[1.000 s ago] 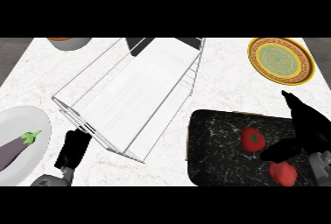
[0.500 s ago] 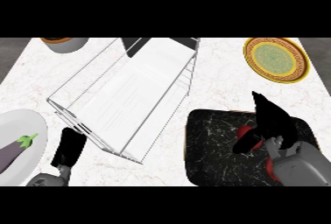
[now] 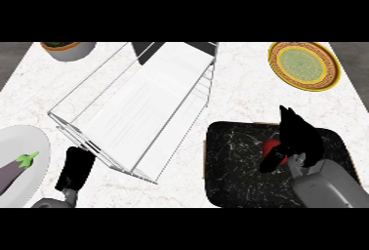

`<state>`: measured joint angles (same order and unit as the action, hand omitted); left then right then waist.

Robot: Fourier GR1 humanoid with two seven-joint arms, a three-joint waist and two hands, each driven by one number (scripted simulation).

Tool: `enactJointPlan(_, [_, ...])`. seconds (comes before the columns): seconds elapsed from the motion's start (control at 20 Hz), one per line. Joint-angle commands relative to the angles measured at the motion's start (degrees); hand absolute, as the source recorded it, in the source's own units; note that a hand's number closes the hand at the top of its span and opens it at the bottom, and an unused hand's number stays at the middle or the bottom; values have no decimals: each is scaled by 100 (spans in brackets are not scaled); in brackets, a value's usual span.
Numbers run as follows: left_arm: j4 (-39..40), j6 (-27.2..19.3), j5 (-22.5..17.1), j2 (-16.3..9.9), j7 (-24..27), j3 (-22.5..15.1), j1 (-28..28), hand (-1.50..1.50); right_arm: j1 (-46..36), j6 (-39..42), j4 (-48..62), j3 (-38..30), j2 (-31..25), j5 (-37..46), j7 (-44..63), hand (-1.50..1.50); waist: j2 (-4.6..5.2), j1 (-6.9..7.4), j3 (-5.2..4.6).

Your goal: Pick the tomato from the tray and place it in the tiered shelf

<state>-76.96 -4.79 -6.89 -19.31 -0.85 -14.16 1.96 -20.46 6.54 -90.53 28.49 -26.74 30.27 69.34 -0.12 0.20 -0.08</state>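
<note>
A red tomato (image 3: 269, 145) lies on the dark marbled tray (image 3: 234, 166) at the lower right and is mostly hidden by my right hand (image 3: 299, 137). The hand's fingers stretch out over the tomato's far side. Its thumb (image 3: 271, 162) reaches down along the tomato's near left side, and the hand is open around it. The tiered shelf (image 3: 144, 105), made of clear wire and glass, stands tilted across the middle of the counter. My left hand (image 3: 75, 168) rests open at the lower left, just in front of the shelf's near corner.
A white plate (image 3: 14, 146) with an eggplant (image 3: 16, 168) sits at the left edge. A yellow patterned plate (image 3: 305, 65) is at the far right. A grey pot with a plant (image 3: 69, 49) stands at the far left.
My right hand came in from the right and now covers the tomato, thumb beside it. The second red item near the tray's front is hidden under my forearm. The left hand stayed put.
</note>
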Motion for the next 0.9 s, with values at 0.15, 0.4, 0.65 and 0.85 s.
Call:
enactJointPlan(0.15, [164,11,91,111,-59,61,172,0,-80,441,342,-236,261,208,984,-150,15,-32,2])
enactJointPlan(0.4, [78,222,42,-12,5,170,43,0,55,335,773,-191,594,540,732,-150,17,2,4])
enactJointPlan(0.65, [201,13,203,295,-82,143,254,0,16,594,822,-274,753,737,734,-150,19,-19,3])
enactJointPlan(0.85, [243,346,154,77,-23,298,196,0,222,278,1128,-296,1077,1121,458,-150,17,4,6])
